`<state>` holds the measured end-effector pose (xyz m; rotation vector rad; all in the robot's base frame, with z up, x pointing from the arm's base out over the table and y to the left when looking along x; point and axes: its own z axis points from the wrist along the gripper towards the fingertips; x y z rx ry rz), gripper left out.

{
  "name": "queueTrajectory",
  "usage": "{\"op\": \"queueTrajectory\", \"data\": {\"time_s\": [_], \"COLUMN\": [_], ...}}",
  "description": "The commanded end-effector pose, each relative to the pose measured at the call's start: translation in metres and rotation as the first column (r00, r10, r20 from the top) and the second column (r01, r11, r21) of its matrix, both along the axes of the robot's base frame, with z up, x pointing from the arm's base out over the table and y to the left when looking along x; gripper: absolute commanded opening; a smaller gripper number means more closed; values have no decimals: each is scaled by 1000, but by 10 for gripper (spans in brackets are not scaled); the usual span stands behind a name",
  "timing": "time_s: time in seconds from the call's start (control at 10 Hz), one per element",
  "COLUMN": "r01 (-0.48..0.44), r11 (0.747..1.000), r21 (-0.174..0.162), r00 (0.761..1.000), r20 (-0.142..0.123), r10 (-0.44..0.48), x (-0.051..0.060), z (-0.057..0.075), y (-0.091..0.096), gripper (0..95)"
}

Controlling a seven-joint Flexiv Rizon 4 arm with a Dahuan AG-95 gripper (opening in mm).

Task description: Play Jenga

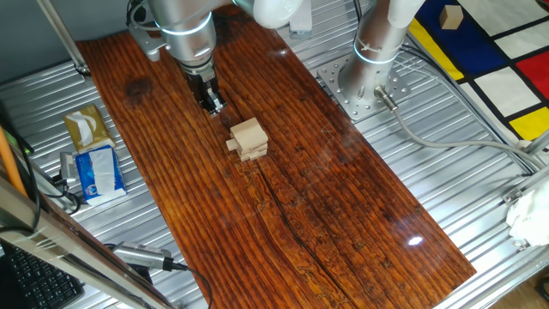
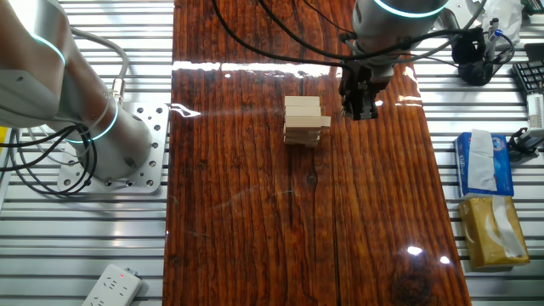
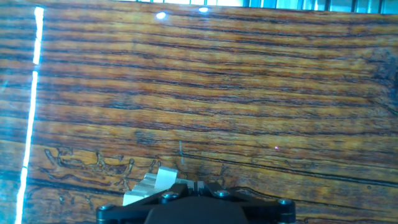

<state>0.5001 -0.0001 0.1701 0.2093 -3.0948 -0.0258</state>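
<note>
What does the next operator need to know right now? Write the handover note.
Tool: empty, raised beside the Jenga tower, not touching it; its fingers are shut.
Tower: small crosswise stack, upright mid-table. One block in a middle layer juts out on the tool's side.
Done: no block is out of the tower or held.
Left: work out a block and place it on top.

Jenga on table, beside jaws
</note>
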Motion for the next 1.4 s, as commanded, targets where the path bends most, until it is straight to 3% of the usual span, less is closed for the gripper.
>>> {"op": "queueTrajectory", "data": {"time_s": [0.1, 0.8, 1.1, 1.4], "r01": [1, 22, 53, 92], "r11": [1000, 1000, 999, 996], "r21": [1, 0, 5, 12], "r00": [1000, 1000, 998, 996], "r20": [-2, -5, -17, -11], "r10": [-1, -22, -53, -92], "x": [0, 2, 20, 29], "z": [0, 1, 4, -6], "y": [0, 0, 4, 26], "gripper": [0, 0, 0, 0]}}
